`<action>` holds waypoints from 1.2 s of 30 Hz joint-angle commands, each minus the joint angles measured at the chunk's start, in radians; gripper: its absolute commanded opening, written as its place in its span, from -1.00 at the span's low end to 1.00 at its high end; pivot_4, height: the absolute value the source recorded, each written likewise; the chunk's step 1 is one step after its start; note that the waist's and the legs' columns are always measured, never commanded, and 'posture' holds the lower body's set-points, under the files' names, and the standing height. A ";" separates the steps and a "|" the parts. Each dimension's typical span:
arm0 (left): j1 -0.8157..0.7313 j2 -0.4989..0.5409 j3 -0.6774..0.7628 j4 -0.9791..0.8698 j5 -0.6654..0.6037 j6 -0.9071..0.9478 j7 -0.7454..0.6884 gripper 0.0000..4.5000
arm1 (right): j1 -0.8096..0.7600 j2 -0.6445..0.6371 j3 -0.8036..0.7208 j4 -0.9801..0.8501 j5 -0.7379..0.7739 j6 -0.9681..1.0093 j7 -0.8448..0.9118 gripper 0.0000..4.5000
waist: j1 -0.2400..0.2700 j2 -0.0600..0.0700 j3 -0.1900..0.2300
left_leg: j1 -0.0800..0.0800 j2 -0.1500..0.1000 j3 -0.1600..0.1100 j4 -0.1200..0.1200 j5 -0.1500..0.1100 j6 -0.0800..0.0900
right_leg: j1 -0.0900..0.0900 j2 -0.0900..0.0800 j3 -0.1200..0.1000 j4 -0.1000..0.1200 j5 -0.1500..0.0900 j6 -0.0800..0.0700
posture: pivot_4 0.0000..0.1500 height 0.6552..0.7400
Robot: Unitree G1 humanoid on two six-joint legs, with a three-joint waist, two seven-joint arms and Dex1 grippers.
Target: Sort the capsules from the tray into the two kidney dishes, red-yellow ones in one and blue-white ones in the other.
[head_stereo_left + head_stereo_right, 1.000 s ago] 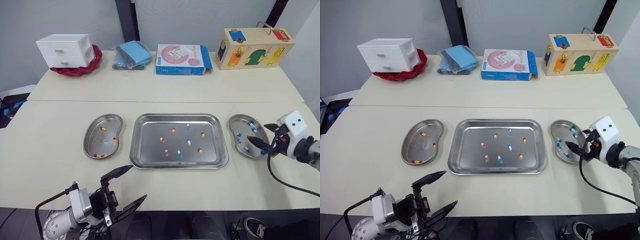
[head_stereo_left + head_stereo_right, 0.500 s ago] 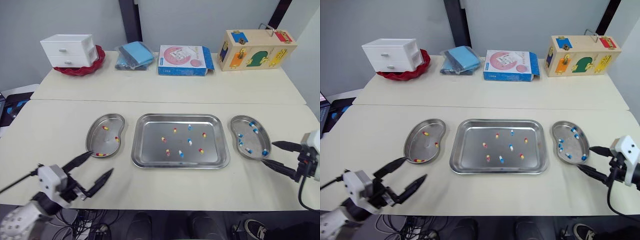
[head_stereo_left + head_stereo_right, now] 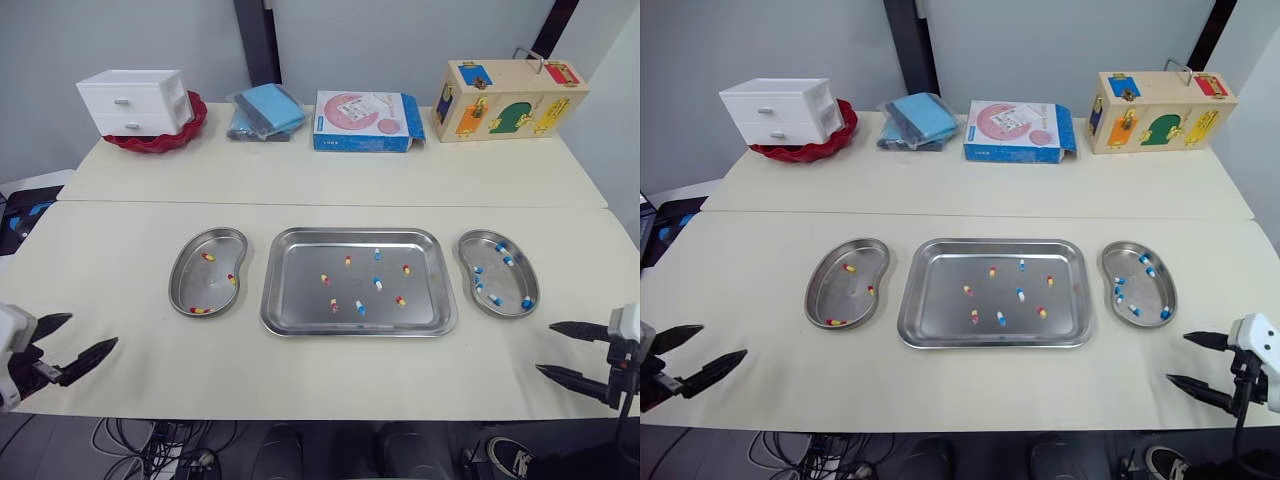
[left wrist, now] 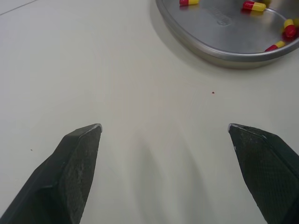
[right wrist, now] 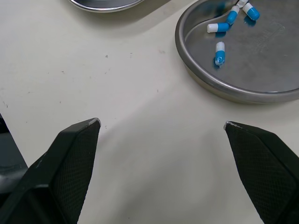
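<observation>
Both arms have pulled back. A second ago the right end effector [image 3: 547, 348] was over the right kidney dish [image 3: 500, 280], and the left end effector [image 3: 72, 340] sat at the bottom middle of the frame. Now the right one is in the lower right corner and the left one is at the lower left edge. Both are well away from the tray [image 3: 300, 300]. Each has its two fingers spread wide, with nothing between them.

The tray lies in the middle of the frame on the pale surface [image 3: 130, 250]. It holds five red-yellow capsules [image 3: 324, 279] and three blue-white capsules [image 3: 377, 284], lying apart. The left kidney dish [image 3: 200, 285], just left of the tray, has a few red-yellow ones. The right kidney dish, just right of the tray, has several blue-white ones.

So the job is not done. It looks like a drop into the right kidney dish is over and the arms are waiting between picks. Next, one arm needs to reach into the tray again — the capsules are small and smooth, so they may slip on the shiny metal.
</observation>
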State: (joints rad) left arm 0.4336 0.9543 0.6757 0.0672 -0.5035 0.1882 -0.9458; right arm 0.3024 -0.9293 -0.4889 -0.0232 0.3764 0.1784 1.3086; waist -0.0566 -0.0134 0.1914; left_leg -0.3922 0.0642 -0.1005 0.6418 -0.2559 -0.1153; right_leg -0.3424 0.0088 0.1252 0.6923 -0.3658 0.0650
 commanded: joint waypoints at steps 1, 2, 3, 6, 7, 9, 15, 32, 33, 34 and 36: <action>-0.023 0.018 0.019 0.027 0.028 -0.016 -0.031 1.00 | 0.016 -0.009 -0.020 -0.011 0.014 -0.025 0.011 0.99 | 0.000 0.000 0.000 | 0.000 0.000 0.000 -0.001 0.000 0.000 | 0.000 0.000 0.000 0.000 0.000 0.000 | 1.00 1.00; -0.032 0.018 0.019 0.030 0.033 -0.016 -0.037 1.00 | 0.018 -0.006 -0.021 -0.009 0.016 -0.030 0.011 0.99 | 0.000 0.000 0.000 | 0.000 0.000 0.000 -0.001 0.000 0.000 | 0.000 0.000 0.000 0.000 0.000 0.000 | 1.00 1.00; -0.040 0.019 0.018 0.032 0.037 -0.013 -0.042 1.00 | 0.020 -0.005 -0.021 -0.009 0.017 -0.032 0.009 0.99 | 0.000 0.000 0.000 | 0.000 0.000 0.000 -0.001 0.000 0.000 | 0.000 0.000 0.000 -0.001 0.000 0.000 | 1.00 1.00; -0.053 0.016 0.015 0.028 0.050 -0.009 -0.059 1.00 | 0.024 0.001 -0.018 -0.013 0.022 -0.033 0.002 0.99 | 0.000 0.000 0.000 | 0.000 0.000 0.000 -0.001 0.000 0.000 | 0.000 0.000 0.000 -0.001 0.000 0.000 | 1.00 1.00; -0.054 0.018 0.013 0.028 0.058 -0.004 -0.062 1.00 | 0.024 0.003 -0.017 -0.015 0.024 -0.032 0.000 0.99 | 0.000 0.000 0.000 | 0.000 0.000 0.000 -0.001 0.000 0.000 | 0.000 0.000 0.000 -0.001 0.000 0.000 | 1.00 1.00; -0.061 0.021 0.012 0.029 0.068 0.006 -0.064 1.00 | 0.026 0.007 -0.017 -0.018 0.027 -0.031 -0.003 0.99 | 0.000 0.000 0.000 | 0.000 0.000 0.000 -0.001 0.000 0.000 | 0.000 0.000 0.000 -0.001 0.000 0.000 | 1.00 1.00; -0.092 0.026 -0.001 0.035 0.091 0.014 -0.080 1.00 | 0.040 0.029 -0.022 -0.033 0.037 -0.041 -0.007 0.99 | 0.000 0.000 0.000 | 0.000 0.000 0.000 -0.001 0.000 0.000 | 0.000 0.000 0.000 -0.001 0.000 0.000 | 1.00 1.00; -0.242 0.072 -0.125 -0.188 0.048 0.155 -0.163 1.00 | 0.142 0.299 -0.031 -0.313 0.208 -0.183 -0.072 0.99 | 0.006 0.000 0.000 | 0.000 0.000 -0.002 -0.001 0.000 0.000 | 0.001 0.000 -0.002 0.000 0.000 0.000 | 1.00 1.00; -0.254 0.074 -0.137 -0.202 0.045 0.166 -0.167 1.00 | 0.143 0.319 -0.030 -0.327 0.217 -0.192 -0.080 0.99 | 0.005 0.000 0.000 | 0.000 0.000 -0.002 -0.001 0.000 0.000 | 0.001 0.000 -0.002 0.000 0.000 0.000 | 1.00 1.00; -0.281 0.077 -0.163 -0.226 0.036 0.178 -0.171 1.00 | 0.153 0.338 -0.020 -0.343 0.222 -0.204 -0.075 0.99 | 0.005 0.001 0.000 | 0.000 0.000 -0.002 -0.001 0.000 0.000 | 0.001 0.000 -0.002 0.000 0.000 0.000 | 1.00 1.00; -0.324 0.081 -0.198 -0.251 0.027 0.197 -0.176 1.00 | 0.167 0.357 0.000 -0.362 0.225 -0.221 -0.068 0.99 | 0.006 0.000 0.000 | 0.000 0.000 -0.002 -0.001 0.000 0.000 | 0.001 0.000 -0.002 0.001 0.000 0.000 | 1.00 1.00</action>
State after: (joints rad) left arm 0.1339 1.0131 0.4862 -0.1480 -0.4578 0.3721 -1.1149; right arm 0.4597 -0.5776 -0.4863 -0.3502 0.5742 -0.0129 1.2389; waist -0.0506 -0.0129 0.1915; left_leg -0.3920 0.0646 -0.1024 0.6410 -0.2558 -0.1154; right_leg -0.3412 0.0087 0.1234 0.6930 -0.3656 0.0649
